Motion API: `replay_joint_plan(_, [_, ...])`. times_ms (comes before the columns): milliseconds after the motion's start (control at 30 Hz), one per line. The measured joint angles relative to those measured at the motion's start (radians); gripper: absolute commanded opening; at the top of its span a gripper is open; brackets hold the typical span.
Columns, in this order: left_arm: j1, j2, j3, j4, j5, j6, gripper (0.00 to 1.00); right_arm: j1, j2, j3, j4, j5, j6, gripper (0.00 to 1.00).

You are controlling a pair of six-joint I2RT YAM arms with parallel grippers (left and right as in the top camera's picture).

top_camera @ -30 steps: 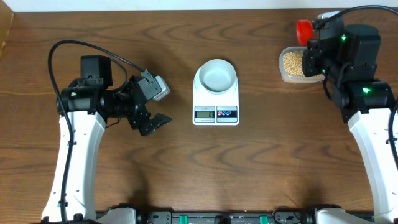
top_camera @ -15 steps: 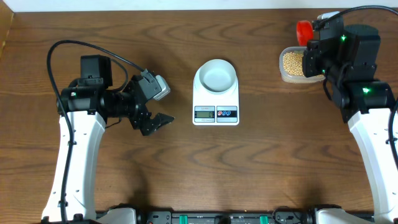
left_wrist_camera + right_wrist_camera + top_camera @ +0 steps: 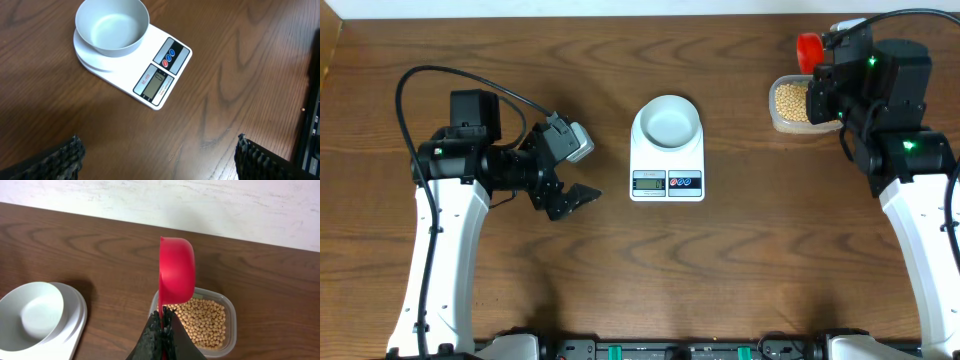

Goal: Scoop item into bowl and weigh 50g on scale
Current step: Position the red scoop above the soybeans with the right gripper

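Right now the scooping has not begun, by my reading. From overhead, the bowl [image 3: 667, 122] sits empty on the round end of the scale [image 3: 667, 182], at the middle of the table [image 3: 740, 270]. The scale's long axis runs from far edge to near edge, with its display and 3 buttons pointing toward my base. My left gripper [image 3: 582, 170] hangs to the left of the scale, jaws spread wide on nothing. Far to the right, the beans [image 3: 792, 103] lie in a clear tub [image 3: 775, 122], well apart from the bowl, and the red scoop [image 3: 808, 47] shows just past the tub's far left corner.

Through the left wrist camera I see the bowl's clean inside and the scale's display, which is too small for me to read. My 2 fingers stand at the frame's lower corners, nothing between them.

Through the right wrist camera, my right gripper [image 3: 162, 315] is clamped on the scoop's handle. The scoop's long axis runs straight away from my jaws, cup outermost, above the tub's left rim. The cup is turned on edge, its mouth facing left toward the scale, its back bulging right.

Next, I judge, I must roll that wrist so the mouth meets the beans, dip, level off, then carry left to the bowl.
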Motion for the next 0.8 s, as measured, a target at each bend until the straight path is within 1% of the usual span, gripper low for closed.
replay_joint_plan(333, [0.0, 0.0, 0.0, 0.0, 0.001, 0.0, 0.98, 0.0, 0.0, 0.0, -0.005, 0.0, 0.0, 0.01])
replay_joint_plan(500, [0.0, 0.0, 0.0, 0.0, 0.001, 0.0, 0.98, 0.0, 0.017, 0.002, -0.063, 0.009, -0.033, 0.01])
replay_joint_plan(633, [0.0, 0.0, 0.0, 0.0, 0.001, 0.0, 0.98, -0.007, 0.042, 0.002, -0.108, 0.073, -0.077, 0.01])
replay_joint_plan(800, [0.0, 0.0, 0.0, -0.001, 0.003, 0.0, 0.98, -0.01, 0.094, 0.005, -0.116, 0.176, -0.126, 0.01])
